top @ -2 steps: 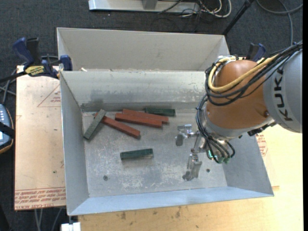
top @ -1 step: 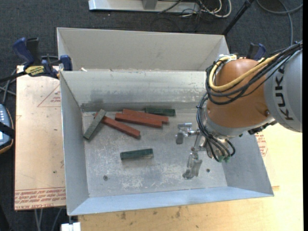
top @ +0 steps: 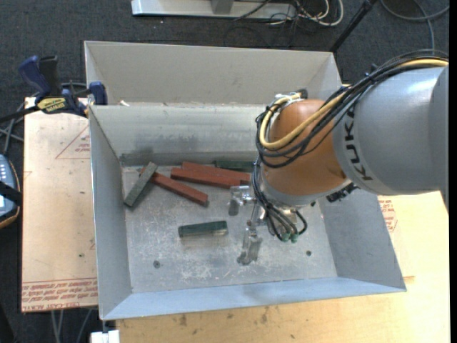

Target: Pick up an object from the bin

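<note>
The end effector [top: 248, 252] is hanging low over the scratched, dull grey metal floor of the bin [top: 178, 271], right of centre, beneath the arm's smooth orange cover [top: 303, 148]. Whether it is apart or together cannot be told. Just to its left, a dark green rectangular bar [top: 203, 229] is lying flat, not touching it. Further back, a long reddish-brown bar [top: 214, 175] and a thinner reddish-brown bar [top: 187, 189] are lying side by side. A grey block [top: 140, 184] is lying aslant near the left wall.
</note>
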Available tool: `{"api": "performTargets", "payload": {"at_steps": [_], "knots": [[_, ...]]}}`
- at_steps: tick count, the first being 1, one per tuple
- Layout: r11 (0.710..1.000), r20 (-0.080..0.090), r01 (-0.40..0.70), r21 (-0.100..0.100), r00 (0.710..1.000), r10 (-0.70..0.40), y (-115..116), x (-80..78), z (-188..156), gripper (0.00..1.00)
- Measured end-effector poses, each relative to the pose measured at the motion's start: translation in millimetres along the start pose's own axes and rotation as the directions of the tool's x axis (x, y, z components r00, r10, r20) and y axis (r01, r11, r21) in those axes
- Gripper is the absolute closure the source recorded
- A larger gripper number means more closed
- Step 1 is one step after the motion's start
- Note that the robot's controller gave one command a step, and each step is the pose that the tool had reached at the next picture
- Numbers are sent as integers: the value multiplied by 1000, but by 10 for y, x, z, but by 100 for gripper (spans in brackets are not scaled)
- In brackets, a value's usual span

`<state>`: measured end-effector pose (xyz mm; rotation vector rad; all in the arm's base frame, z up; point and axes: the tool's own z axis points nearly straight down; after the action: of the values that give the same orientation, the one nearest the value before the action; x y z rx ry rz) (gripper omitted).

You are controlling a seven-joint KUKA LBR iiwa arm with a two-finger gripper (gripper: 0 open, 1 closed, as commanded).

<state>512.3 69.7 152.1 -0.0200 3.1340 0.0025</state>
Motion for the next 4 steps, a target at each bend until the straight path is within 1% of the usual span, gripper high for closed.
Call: {"api": "performTargets", "payload": {"at_steps": [1, 2, 3, 4], "knots": [[994, -13, -109, 3, 994, 109, 522, -352, 3, 0], [1000, -5, -8, 0, 1000, 8, 530, -477, 34, 0], [990, -5, -143, 1, 990, 143, 525, -365, 712, 0], [994, -6, -112, -3, 994, 112, 552, -374, 915, 100]]}}
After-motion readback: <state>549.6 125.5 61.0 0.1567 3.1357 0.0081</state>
